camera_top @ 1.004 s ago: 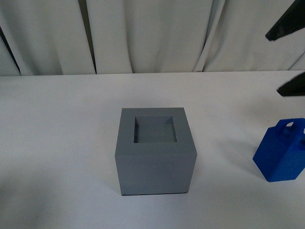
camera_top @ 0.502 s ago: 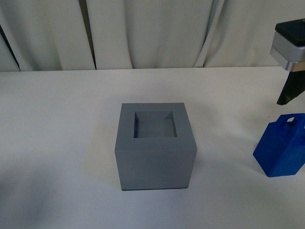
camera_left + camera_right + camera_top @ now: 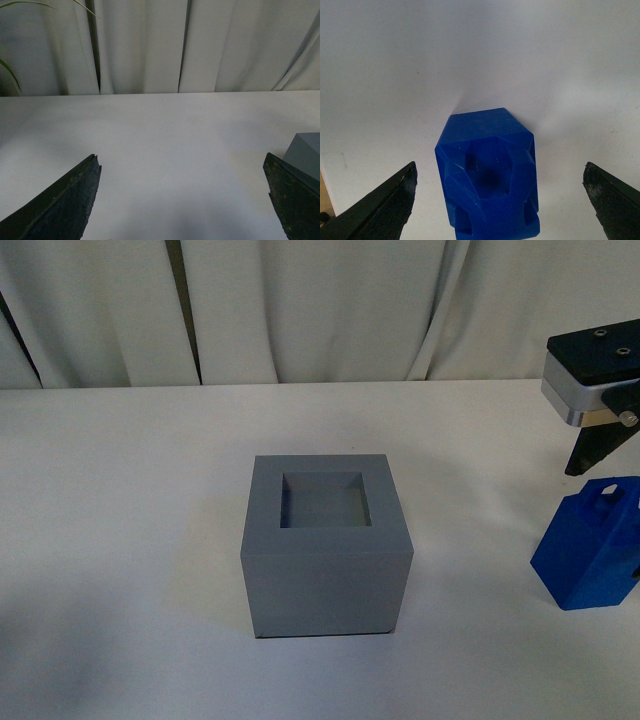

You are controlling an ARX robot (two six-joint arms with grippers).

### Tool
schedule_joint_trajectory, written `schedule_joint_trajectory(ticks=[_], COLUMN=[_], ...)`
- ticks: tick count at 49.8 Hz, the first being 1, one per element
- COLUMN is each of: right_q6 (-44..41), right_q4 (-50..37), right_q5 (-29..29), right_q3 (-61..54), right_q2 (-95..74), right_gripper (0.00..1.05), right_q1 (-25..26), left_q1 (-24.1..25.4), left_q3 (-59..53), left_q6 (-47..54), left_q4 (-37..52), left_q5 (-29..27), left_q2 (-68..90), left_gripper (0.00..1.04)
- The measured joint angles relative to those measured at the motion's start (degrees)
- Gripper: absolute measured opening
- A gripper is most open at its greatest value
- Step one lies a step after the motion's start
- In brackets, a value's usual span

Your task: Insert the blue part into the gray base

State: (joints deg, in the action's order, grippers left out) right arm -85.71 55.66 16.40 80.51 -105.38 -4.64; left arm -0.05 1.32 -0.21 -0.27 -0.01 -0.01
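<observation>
The gray base (image 3: 327,550) stands in the middle of the white table, its square recess facing up and empty. The blue part (image 3: 590,552) stands upright near the right edge, loop handle on top. My right gripper (image 3: 598,445) hangs just above the blue part, open and empty. In the right wrist view the blue part (image 3: 490,175) sits between the wide-apart fingers of the right gripper (image 3: 500,166), which do not touch it. My left gripper (image 3: 181,157) is open and empty over bare table, with a corner of the gray base (image 3: 307,152) beside one finger. The left gripper is out of the front view.
The white table (image 3: 120,540) runs back to a white curtain (image 3: 320,310). A plant leaf (image 3: 10,70) shows at the edge of the left wrist view. The blue part stands close to the front view's right edge.
My right gripper has come down and to the left, from the top right corner to just above the blue part. The blue part and the gray base have stayed put.
</observation>
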Motion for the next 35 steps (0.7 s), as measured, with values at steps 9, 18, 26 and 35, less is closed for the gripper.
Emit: schedule_joint_trajectory(ticks=[9,18,26,35], right_q6=[-0.1,-0.2,-0.2,-0.3], right_q4=[-0.5,-1.2,-1.6,-1.0], right_q5=[-1.4,-2.4,-2.4,-2.6], right_q3=[0.0,-0.1,-0.1,-0.2], right_q2=[-0.9,-1.4,-1.7,-1.8], right_gripper=[0.97,0.97,0.85,0.60], right_q1=[-0.3,-0.7,-0.9,-1.2], left_q1=[0.0,0.0,0.0,0.0], left_q3=[0.0,0.0,0.0,0.0], left_q6=[0.0,0.0,0.0,0.0], left_q4=[0.0,0.0,0.0,0.0], left_q5=[0.0,0.0,0.0,0.0], left_q2=[0.0,0.0,0.0,0.0], left_gripper=[0.99,0.99,0.99,0.99])
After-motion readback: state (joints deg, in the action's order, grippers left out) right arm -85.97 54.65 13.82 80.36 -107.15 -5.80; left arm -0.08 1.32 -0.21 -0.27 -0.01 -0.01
